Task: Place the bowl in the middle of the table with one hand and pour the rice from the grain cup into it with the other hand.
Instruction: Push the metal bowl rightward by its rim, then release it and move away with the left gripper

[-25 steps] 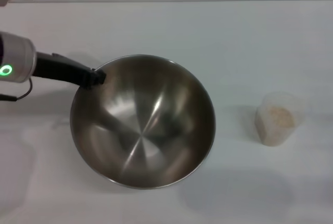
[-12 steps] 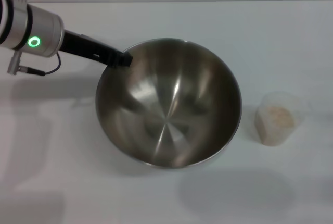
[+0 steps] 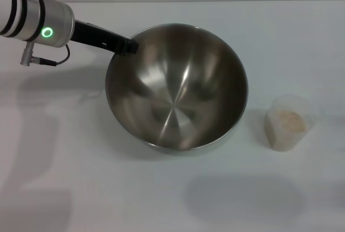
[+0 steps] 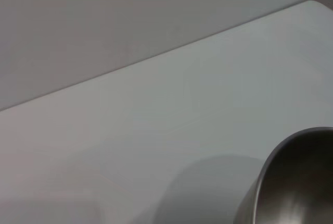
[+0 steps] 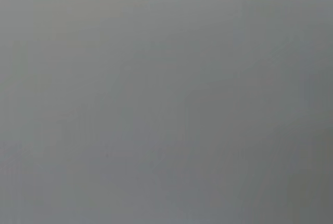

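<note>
- At bowl (image 3: 177,86) far-left rim: left gripper (image 3: 128,45) clamped on it, bowl tilted, near mid-table (image 3: 161,199).
- Grain cup (image 3: 285,122) with rice (image 3: 288,118) stands right of bowl, apart; right arm's side.
- Right gripper unseen, jaw state unknown.

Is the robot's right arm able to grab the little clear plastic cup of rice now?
Probably yes. The small clear plastic cup stands alone on the white table, on the robot's right, apart from the big shiny steel bowl that the left claw holds by its rim. The right arm isn't in view, though.
</note>
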Robot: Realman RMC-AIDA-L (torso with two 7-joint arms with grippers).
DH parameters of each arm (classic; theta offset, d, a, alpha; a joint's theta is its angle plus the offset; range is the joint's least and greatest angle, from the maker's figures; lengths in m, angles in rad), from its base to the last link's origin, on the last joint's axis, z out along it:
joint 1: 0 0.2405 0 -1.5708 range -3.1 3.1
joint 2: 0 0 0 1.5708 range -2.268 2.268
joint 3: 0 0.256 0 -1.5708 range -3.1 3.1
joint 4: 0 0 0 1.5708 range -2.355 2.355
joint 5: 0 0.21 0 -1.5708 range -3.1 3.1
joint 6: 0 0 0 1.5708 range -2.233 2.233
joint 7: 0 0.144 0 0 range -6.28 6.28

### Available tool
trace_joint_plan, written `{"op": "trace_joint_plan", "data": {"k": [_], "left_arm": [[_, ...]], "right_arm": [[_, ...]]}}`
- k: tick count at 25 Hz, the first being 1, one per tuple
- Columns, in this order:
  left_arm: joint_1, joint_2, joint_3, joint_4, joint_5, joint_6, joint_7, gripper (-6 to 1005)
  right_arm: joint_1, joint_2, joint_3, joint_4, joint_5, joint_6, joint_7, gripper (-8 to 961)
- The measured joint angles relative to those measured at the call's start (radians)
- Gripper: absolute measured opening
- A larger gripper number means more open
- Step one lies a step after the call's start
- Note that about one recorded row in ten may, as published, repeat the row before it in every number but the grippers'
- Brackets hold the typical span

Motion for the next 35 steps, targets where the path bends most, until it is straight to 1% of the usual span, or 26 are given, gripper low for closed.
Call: {"op": "trace_joint_plan", "data": {"k": [5,15,22,27,33,35], "left_arm": [[-0.009,0.001,-0.004,0.042,0.002,0.032,0.010,76],[-0.001,-0.001,0.005,0.056,0.002,0.054,0.011,86],[0.005,-0.001,0.002,0.058,0.001,0.057,0.010,94],[0.015,-0.004,0.005,0.032,-0.010,0.057,0.014,99],[0.034,-0.008,0.008,-0.024,-0.015,0.056,0.021,334],[0.057,-0.008,0.019,-0.082,-0.035,0.051,0.022,427]], "right_arm": [[0.004,-0.001,0.000,0.000,0.000,0.000,-0.003,839],[0.006,-0.001,0.000,0.000,0.000,0.000,-0.005,840],[0.004,0.000,-0.002,0.000,0.000,0.000,-0.005,839],[0.001,0.001,-0.004,0.000,0.000,0.000,-0.005,839],[-0.004,0.001,-0.011,-0.002,0.000,0.000,-0.004,838],[-0.005,0.001,-0.011,-0.004,0.000,-0.001,-0.004,838]]}}
